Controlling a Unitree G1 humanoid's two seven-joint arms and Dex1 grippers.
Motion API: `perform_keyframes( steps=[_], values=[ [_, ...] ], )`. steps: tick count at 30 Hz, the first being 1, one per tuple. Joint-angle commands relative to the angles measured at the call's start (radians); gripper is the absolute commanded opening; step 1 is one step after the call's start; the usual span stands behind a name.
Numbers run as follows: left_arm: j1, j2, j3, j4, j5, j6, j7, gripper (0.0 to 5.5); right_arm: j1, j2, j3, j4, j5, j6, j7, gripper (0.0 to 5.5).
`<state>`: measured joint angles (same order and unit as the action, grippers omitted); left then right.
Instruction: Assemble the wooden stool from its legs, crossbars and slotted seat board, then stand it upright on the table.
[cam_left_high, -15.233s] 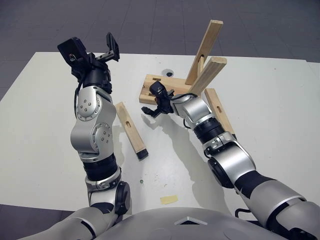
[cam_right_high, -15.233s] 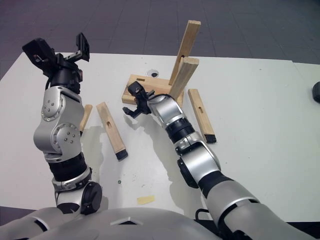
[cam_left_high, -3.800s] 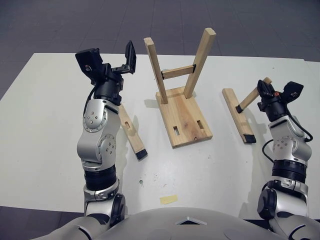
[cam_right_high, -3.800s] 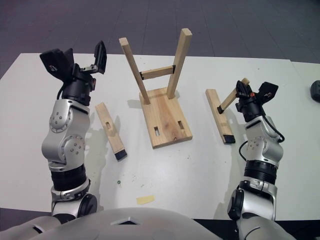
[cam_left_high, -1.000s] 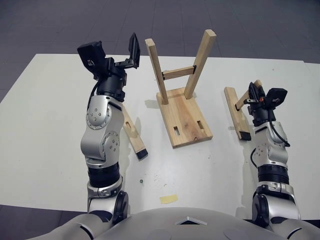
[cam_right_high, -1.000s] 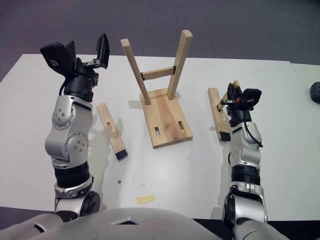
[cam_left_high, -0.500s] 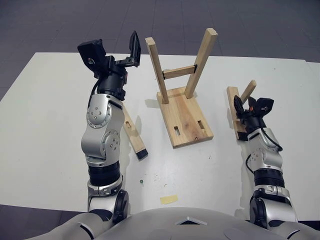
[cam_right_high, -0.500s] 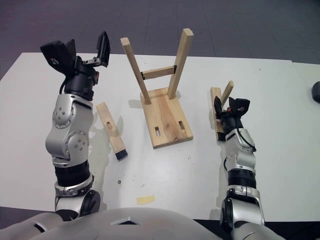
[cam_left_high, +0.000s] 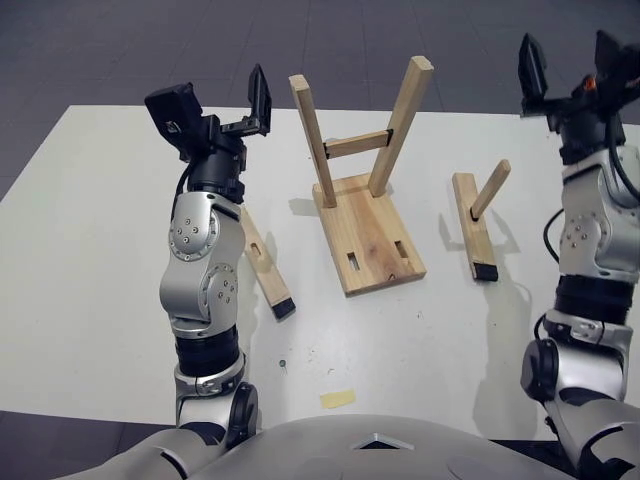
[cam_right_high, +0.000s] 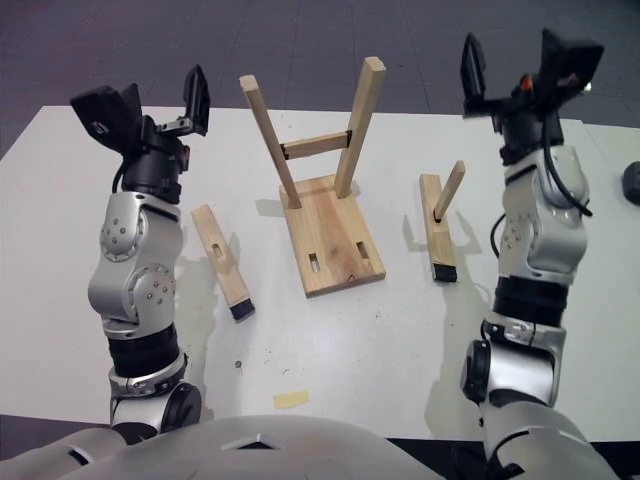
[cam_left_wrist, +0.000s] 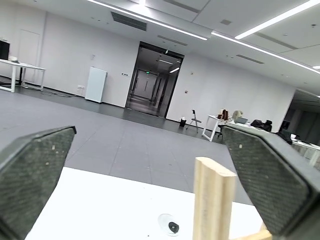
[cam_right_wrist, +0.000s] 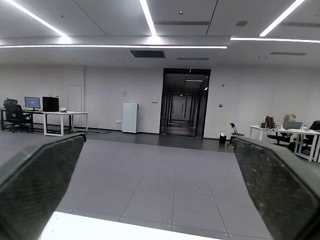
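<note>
Lying nearest on the white counter is a scrap of yellow tape, well apart from the work. Farther in, the slotted seat board lies flat at the middle, its two near slots unfilled. At its far end two legs stand up, joined by a crossbar. To its left a loose leg lies flat, long axis running near to far, partly hidden by the left arm. To its right a second leg lies the same way, with a second crossbar slanting up from its slot. Both grippers hang high over the far part of the counter, holding nothing. The left gripper is spread wide above the loose leg's far end, and the right gripper is spread wide, right of and beyond the second leg. That right-hand pair lies down, left and nearer from the right gripper, so the right arm looks the closer one. Its raised crossbar would probably obstruct a straight grasp along the leg
</note>
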<state>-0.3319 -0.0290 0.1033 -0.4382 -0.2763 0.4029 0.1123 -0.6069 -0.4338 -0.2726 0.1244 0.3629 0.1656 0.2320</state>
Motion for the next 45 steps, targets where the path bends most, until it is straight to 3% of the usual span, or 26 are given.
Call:
perform_keyframes(
  steps=[1, 7, 12, 22, 30, 38, 41, 45],
  values=[
    [-0.016, -0.005, 0.012, 0.03, 0.009, 0.006, 0.017, 5.4, -0.076, 0.063, 0.027, 0.14, -0.062, 0.006, -0.082, 5.39],
    [-0.02, 0.002, 0.019, 0.043, 0.011, 0.007, 0.019, 5.4, -0.225, 0.08, 0.003, 0.208, -0.067, -0.075, -0.108, 5.39],
    [-0.018, 0.006, 0.021, 0.04, 0.016, 0.022, 0.026, 5.4, -0.2, 0.066, 0.008, 0.243, -0.107, -0.05, -0.13, 5.39],
    [0.022, 0.024, -0.012, 0.039, 0.04, 0.159, 0.019, 5.4, -0.008, 0.001, 0.071, 0.133, -0.196, 0.316, -0.125, 5.39],
    [-0.009, 0.012, 0.007, 0.065, 0.04, 0.125, 0.011, 5.4, -0.114, 0.055, -0.022, 0.084, -0.124, 0.139, -0.152, 5.39],
    [-0.005, 0.009, 0.003, 0.061, 0.046, 0.133, 0.012, 5.4, -0.025, 0.033, 0.064, 0.077, -0.187, 0.275, -0.126, 5.39],
    [0.016, 0.019, -0.006, 0.057, 0.053, 0.161, 0.011, 5.4, 0.113, 0.002, 0.138, 0.051, -0.217, 0.452, -0.078, 5.39],
    [0.009, 0.014, -0.01, 0.069, 0.055, 0.157, 0.005, 5.4, 0.082, 0.032, 0.121, 0.066, -0.207, 0.407, -0.077, 5.39]
  ],
)
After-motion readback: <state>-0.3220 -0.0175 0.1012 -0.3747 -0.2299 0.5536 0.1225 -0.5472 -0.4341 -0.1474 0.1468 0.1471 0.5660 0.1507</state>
